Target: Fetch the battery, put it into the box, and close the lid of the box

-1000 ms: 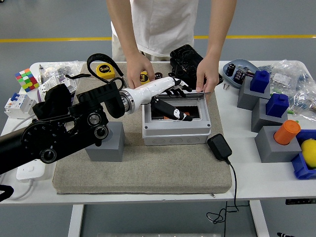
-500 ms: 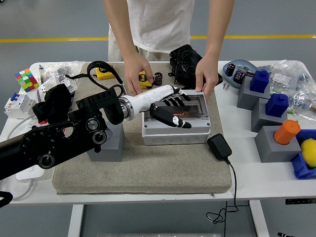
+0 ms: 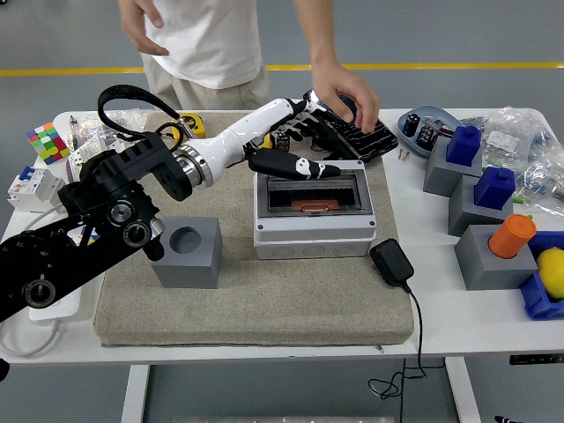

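Observation:
The grey box [image 3: 314,233] sits mid-mat with its tinted lid [image 3: 313,192] lying flat, as far as I can tell. A copper-coloured thing [image 3: 308,207] shows through it. My left hand [image 3: 308,145] hovers over the box's far edge, fingers spread, holding nothing. Its thumb [image 3: 295,166] points right above the lid. Dark cylindrical batteries [image 3: 421,130] lie in a blue-grey dish at the right. A person's hand [image 3: 348,88] rests on a black ribbed object [image 3: 361,137] behind the box. My right arm is out of view.
A grey block with a round hole [image 3: 187,251] stands left of the box. A black power adapter [image 3: 392,262] and its cord lie to the box's right. Blue and grey blocks [image 3: 480,189], an orange cylinder [image 3: 513,235] and a lemon [image 3: 552,270] crowd the right; a puzzle cube [image 3: 47,141] sits far left.
My left hand has lifted off the lid and drawn back and up. Both of the person's hands have left the box; one now rests on the black object, the other is raised.

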`<action>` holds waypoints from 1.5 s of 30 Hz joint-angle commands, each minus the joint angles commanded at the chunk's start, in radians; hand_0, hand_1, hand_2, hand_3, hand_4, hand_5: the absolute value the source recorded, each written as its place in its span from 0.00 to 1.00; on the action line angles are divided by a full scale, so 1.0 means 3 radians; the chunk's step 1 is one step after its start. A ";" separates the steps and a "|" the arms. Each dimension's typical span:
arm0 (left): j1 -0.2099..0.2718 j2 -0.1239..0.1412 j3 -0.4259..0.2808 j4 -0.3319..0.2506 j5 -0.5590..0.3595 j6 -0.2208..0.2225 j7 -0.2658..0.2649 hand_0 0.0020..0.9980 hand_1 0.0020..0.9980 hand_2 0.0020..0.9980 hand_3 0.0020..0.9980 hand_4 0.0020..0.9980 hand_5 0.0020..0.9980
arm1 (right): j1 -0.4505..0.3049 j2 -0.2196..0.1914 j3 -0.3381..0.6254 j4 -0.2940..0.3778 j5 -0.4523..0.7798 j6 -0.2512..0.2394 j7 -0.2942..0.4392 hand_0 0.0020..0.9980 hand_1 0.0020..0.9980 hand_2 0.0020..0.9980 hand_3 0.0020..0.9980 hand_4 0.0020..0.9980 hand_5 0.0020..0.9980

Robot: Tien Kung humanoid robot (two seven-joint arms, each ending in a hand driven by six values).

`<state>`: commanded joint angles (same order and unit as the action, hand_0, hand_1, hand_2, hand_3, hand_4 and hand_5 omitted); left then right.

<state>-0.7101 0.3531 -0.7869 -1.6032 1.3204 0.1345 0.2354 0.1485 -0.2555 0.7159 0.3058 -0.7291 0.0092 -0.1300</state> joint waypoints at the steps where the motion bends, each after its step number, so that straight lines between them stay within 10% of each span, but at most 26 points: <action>1: 0.0083 0.0029 -0.0106 -0.0015 -0.0005 0.0087 -0.0088 0.61 0.73 0.71 0.76 1.00 0.40 | 0.0006 0.0001 0.0000 -0.0014 0.0013 0.0000 0.0000 0.67 0.67 0.68 0.53 0.91 0.46; 9: 0.0832 0.0136 -0.1007 0.0030 -0.0411 0.0664 -0.0760 0.53 0.69 0.69 0.71 1.00 0.41 | 0.0056 -0.0023 -0.0001 -0.0110 0.0089 -0.0004 -0.0006 0.67 0.67 0.68 0.53 0.91 0.46; 19: 0.1503 -0.0146 -0.2267 0.0111 -0.0650 0.0854 -0.1085 0.51 0.66 0.65 0.65 1.00 0.39 | 0.0147 -0.0013 0.0024 -0.0168 0.0108 0.0000 -0.0002 0.67 0.67 0.68 0.53 0.91 0.46; 45: 0.1799 -0.0073 -0.2425 0.0180 -0.0682 0.0697 -0.0885 0.49 0.65 0.64 0.65 1.00 0.38 | 0.0115 0.0001 0.0127 -0.0205 0.0079 0.0010 -0.0034 0.67 0.67 0.68 0.53 0.91 0.47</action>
<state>-0.1702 0.3311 -1.5146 -1.5494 1.1157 0.3435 -0.0300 0.1831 -0.2552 0.7541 0.2442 -0.7052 0.0123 -0.1400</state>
